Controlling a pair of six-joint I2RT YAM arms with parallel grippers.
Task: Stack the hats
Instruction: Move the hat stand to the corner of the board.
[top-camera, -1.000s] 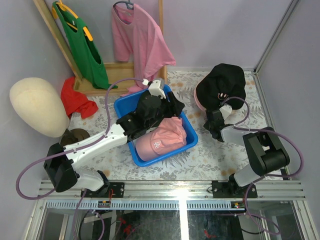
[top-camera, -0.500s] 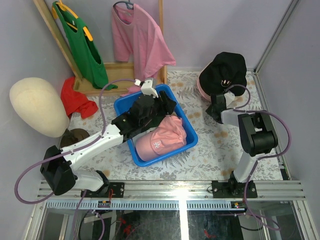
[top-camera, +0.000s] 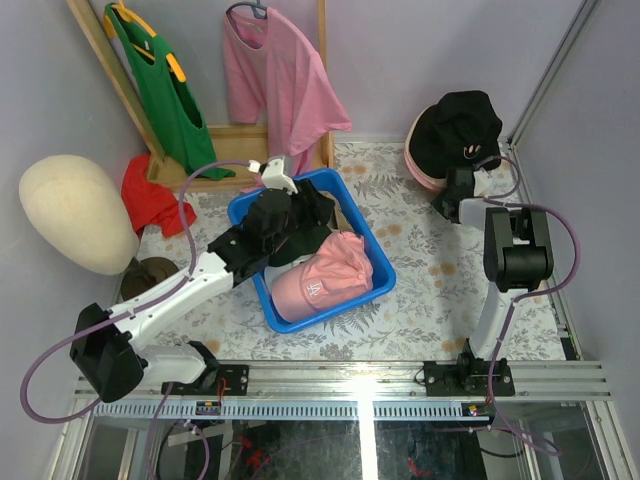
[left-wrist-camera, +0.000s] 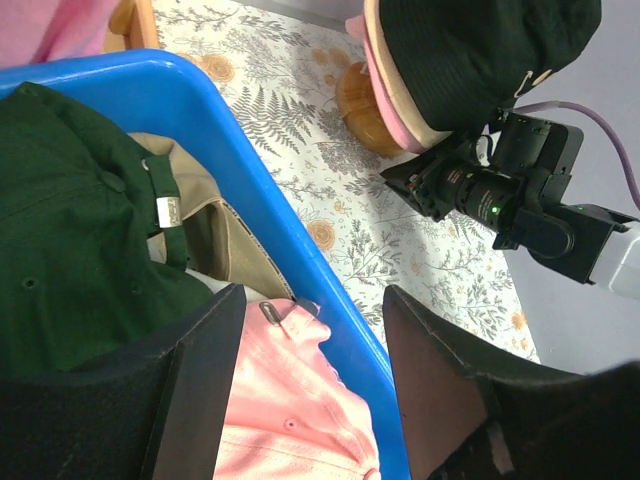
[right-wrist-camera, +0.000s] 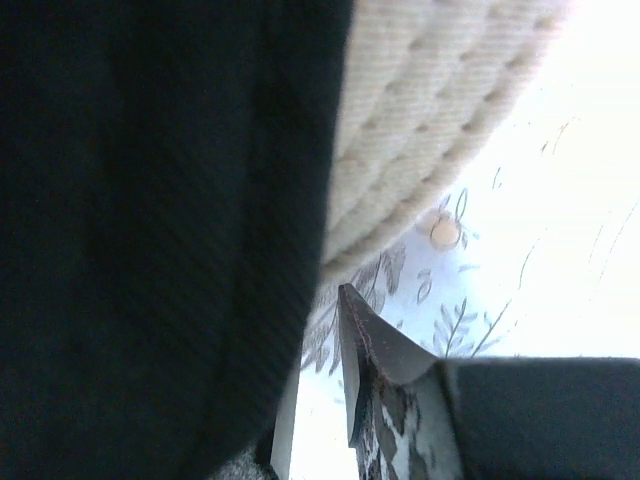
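Observation:
A blue bin (top-camera: 380, 262) (left-wrist-camera: 270, 220) holds a pink cap (top-camera: 320, 285) (left-wrist-camera: 290, 420), a dark green cap (left-wrist-camera: 60, 230) and a tan cap (left-wrist-camera: 205, 215). My left gripper (top-camera: 295, 215) (left-wrist-camera: 310, 390) hangs open over the bin. The pink cap and the bin's rim show between its fingers. At the back right a black bucket hat (top-camera: 460, 125) (left-wrist-camera: 480, 50) (right-wrist-camera: 150, 200) tops a pink hat (top-camera: 415, 165) (left-wrist-camera: 375, 60), with cream fabric (right-wrist-camera: 420, 120) between them. My right gripper (top-camera: 462, 183) (left-wrist-camera: 430, 185) (right-wrist-camera: 320, 300) is at the stack's near brim, shut on it. Its left finger is hidden by black fabric.
A cream mannequin head (top-camera: 75, 210) stands at the far left beside a red cloth (top-camera: 150, 200). A wooden rack (top-camera: 240, 140) at the back carries a green shirt (top-camera: 165, 90) and a pink shirt (top-camera: 280, 80). The right wall runs close to the hat stack.
My right gripper has reached toward the back right corner and the hat stack has gone with it. My left gripper has drifted back and left over the bin.

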